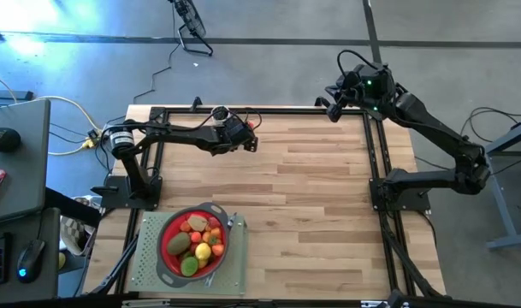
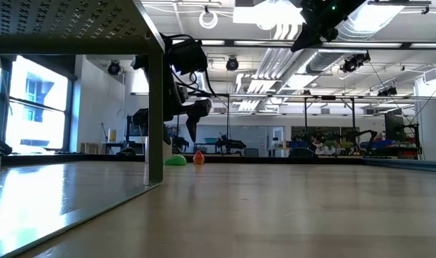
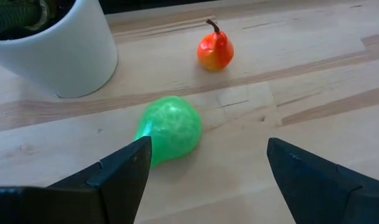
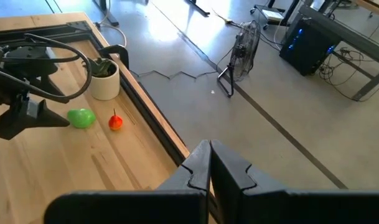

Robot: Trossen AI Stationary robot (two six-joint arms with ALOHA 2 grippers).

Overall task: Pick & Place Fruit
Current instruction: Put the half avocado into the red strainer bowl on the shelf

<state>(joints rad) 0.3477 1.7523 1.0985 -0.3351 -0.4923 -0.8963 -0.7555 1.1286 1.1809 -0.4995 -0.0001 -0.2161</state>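
In the high view, a red strainer (image 1: 193,244) heaped with toy fruit (image 1: 196,241) is seen at seven o'clock on the table (image 1: 311,197), so most of the sorting is judged done. The left gripper (image 1: 248,137) is reached out toward eleven o'clock, near the far edge, while the right gripper (image 1: 332,107) is parked beyond the table's one o'clock corner. In the low view, a green fruit (image 2: 176,160) and a red-orange pear (image 2: 199,157) are seen far off on the wood, just beside each other, with the left gripper (image 2: 191,129) hung above them. In the left wrist view, the fingers (image 3: 117,171) are spread wide and empty, the green fruit (image 3: 169,129) lying close to one of them, the pear (image 3: 215,51) farther on, and a white pot (image 3: 55,46) nearby. In the right wrist view, the right gripper (image 4: 210,163) is shown pressed shut on nothing; both stray fruits (image 4: 81,117) are still left to be carried to the strainer.
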